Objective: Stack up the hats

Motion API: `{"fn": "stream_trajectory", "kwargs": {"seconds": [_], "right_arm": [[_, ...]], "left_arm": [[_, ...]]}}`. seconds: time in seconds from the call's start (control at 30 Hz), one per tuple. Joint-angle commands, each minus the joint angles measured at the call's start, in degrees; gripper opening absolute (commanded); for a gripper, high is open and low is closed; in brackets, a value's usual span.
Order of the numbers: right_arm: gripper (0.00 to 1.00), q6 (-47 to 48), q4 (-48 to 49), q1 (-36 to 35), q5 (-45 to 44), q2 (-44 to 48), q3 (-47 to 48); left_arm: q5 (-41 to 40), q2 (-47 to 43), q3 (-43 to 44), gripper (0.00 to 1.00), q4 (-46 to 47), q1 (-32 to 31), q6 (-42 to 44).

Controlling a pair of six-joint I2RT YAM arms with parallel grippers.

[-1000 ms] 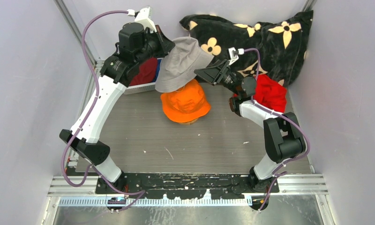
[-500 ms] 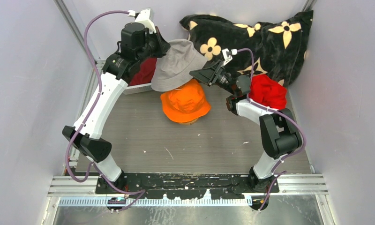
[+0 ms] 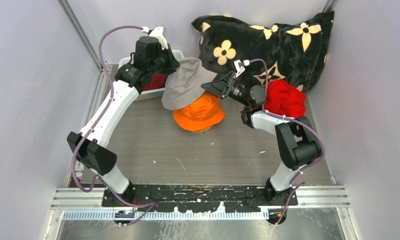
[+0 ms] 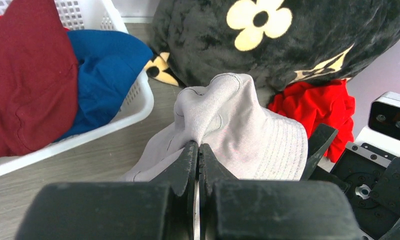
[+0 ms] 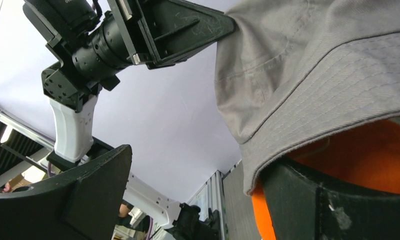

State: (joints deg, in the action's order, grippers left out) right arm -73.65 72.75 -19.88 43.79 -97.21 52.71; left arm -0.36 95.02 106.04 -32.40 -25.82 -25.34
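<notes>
At the far left, our left tool (image 4: 198, 150) is pinched tight on a fold of the grey hat (image 3: 185, 85). The hat hangs just right of the tool, its brim draped over the far-left side of the orange hat (image 3: 200, 114) at the middle of the counter (image 3: 153, 145). The grey hat is soft and creased, with a row-stitched brim. It sits tilted, its long axis running near-left to far-right. Our right tool (image 3: 211, 86) stands wide at the hat's right edge, one finger under the brim, gripping nothing.
</notes>
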Motion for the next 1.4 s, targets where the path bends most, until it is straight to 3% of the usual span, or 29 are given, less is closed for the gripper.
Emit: {"fn": "stream_trajectory", "kwargs": {"seconds": [0.0, 0.57, 1.03, 1.07, 1.1, 1.17, 1.27, 1.33, 1.37], "right_arm": [[1.0, 1.28, 3.66, -0.28, 0.25, 6.1, -2.27], [1.0, 10.28, -8.29, -0.18, -1.43, 22.34, -13.3], [1.0, 16.13, -19.87, 0.03, -3.35, 34.56, -21.15], [1.0, 16.81, -21.59, 0.02, -3.73, 35.76, -21.31], [1.0, 17.73, -24.27, 0.02, -4.29, 37.11, -21.32], [1.0, 22.05, -34.85, 0.1, -6.92, 40.99, -20.43], [1.0, 30.36, -53.3, 0.15, -13.59, 47.1, -17.08], [1.0, 34.5, -62.71, 0.06, -18.82, 49.74, -14.43], [1.0, 35.7, -65.93, 0.1, -21.0, 50.58, -13.1]], "left_arm": [[2.03, -5.71, -0.45, 0.0, 5.49, -0.72, -0.98], [-0.3, -7.79, -4.39, 0.0, 6.01, -9.17, -1.12], [-2.84, -12.01, -10.19, 0.0, 6.12, -12.46, -0.81], [-3.07, -12.37, -10.58, 0.03, 5.86, -12.49, -0.54], [-3.69, -12.76, -10.81, 0.14, 5.07, -12.44, -0.11], [-6.0, -13.45, -10.6, 0.49, 3.24, -12.45, 1.06], [-9.64, -14.57, -9.27, 0.79, 0.59, -12.5, 3.48], [-12.13, -15.2, -8.39, 0.94, -0.34, -12.49, 5.02], [-13.42, -15.33, -7.82, 0.96, -0.75, -12.47, 5.65]]}}
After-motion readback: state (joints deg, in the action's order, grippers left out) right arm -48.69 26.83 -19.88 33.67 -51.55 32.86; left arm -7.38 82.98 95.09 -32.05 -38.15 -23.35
